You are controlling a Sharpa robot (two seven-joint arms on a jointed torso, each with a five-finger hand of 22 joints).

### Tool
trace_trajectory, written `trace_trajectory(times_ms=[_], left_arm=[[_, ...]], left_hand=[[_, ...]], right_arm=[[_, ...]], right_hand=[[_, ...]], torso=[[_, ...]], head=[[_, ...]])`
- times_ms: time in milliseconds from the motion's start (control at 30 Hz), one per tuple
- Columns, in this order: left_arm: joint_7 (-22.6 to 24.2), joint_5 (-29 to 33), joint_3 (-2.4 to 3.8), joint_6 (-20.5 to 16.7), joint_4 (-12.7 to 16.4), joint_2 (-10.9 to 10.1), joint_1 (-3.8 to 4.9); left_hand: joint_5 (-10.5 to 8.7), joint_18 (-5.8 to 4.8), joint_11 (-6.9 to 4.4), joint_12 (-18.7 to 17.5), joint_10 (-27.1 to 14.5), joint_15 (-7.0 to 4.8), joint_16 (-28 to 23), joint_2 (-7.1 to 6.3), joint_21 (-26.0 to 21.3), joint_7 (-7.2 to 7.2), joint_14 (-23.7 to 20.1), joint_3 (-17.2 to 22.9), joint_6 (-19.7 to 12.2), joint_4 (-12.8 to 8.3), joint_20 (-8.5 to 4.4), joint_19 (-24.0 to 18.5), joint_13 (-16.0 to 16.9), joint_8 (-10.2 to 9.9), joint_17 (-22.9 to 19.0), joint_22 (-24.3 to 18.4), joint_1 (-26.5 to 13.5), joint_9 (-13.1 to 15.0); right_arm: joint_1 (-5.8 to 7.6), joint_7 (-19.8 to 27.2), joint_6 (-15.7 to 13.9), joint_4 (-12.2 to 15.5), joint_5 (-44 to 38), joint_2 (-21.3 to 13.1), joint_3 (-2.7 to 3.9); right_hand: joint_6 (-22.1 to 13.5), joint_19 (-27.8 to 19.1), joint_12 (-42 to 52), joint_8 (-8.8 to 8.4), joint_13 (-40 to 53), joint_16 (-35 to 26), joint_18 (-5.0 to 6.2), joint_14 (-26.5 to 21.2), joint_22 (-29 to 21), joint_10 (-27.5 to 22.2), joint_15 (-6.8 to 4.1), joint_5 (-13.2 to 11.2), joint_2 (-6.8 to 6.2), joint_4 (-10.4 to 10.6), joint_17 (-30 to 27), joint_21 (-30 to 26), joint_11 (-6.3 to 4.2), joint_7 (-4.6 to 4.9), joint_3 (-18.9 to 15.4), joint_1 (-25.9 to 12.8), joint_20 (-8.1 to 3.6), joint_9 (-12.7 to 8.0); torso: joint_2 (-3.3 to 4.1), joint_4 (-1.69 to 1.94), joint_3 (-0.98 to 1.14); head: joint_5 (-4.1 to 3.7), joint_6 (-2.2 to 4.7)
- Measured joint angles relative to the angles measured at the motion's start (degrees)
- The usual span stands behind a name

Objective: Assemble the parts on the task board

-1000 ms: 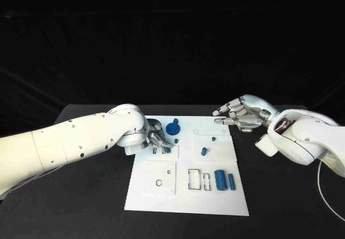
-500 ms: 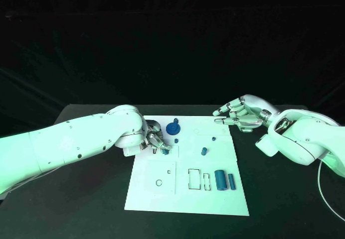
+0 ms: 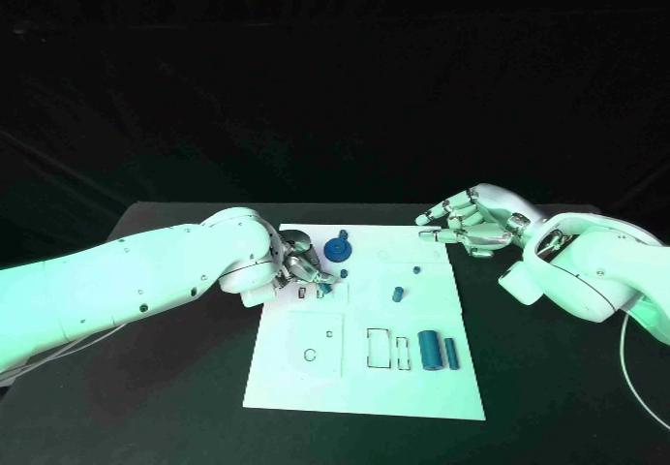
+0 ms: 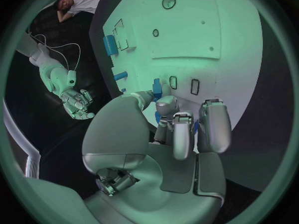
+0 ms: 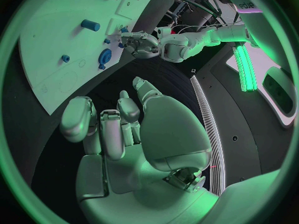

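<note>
The white task board lies in the middle of the black table. My left hand rests low over the board's far left part and pinches a small blue part between thumb and a fingertip, just by two small rectangular slots. Right beside this hand stand a round blue part and a small blue peg. A large blue cylinder and a thinner one lie near the board's right front. My right hand hovers at the far right corner, fingers loosely curled, holding nothing.
A rectangular frame slot sits left of the large cylinder, and an oval hole marks the near left panel. Black table surface surrounds the board. A thin white cable runs along my right arm.
The left hand has shifted very slightly with the small part still at its fingertips. The right hand has held still.
</note>
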Motion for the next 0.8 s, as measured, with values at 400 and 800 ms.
trace_trajectory(times_ms=[400, 800], left_arm=[[2.7, -4.8, -0.21, -6.9, 3.2, -2.4, -2.35], [5.8, -15.1, -0.32, -14.9, 5.4, -3.4, -5.28]], left_hand=[[-0.04, 0.0, -0.01, 0.0, 0.4, 0.0, 0.0, 0.01, 0.3, 0.01, 0.0, 0.3, 0.0, -0.3, 0.0, 0.0, 0.3, 0.2, 0.0, 0.0, -0.1, 0.1], [-0.12, -0.88, -0.16, 0.9, 1.0, 0.0, 0.0, -0.08, 1.4, 0.03, 0.0, 1.2, 0.0, -0.5, 0.0, 0.0, 1.0, 0.2, 0.0, 0.0, -0.7, 0.2]], right_arm=[[0.0, 0.0, 0.0, 0.1, 0.0, -0.3, -0.02], [0.0, 0.0, 0.0, 0.2, 0.0, -0.8, -0.04]], right_hand=[[0.0, 0.0, 0.0, 0.0, 0.0, 0.0, 0.0, 0.0, 0.0, 0.0, 0.0, 0.0, 0.0, 0.0, 0.0, 0.0, 0.0, 0.0, 0.0, 0.0, 0.0, 0.0], [0.0, 0.0, 0.0, 0.0, 0.0, 0.0, 0.0, 0.0, 0.0, 0.0, 0.0, 0.0, 0.0, 0.2, 0.0, 0.0, 0.0, 0.0, 0.2, 0.0, 0.0, 0.0]], torso=[[-0.12, 0.37, 0.08], [-0.17, 0.41, 0.13]], head=[[0.1, -0.24], [0.27, -0.36]])
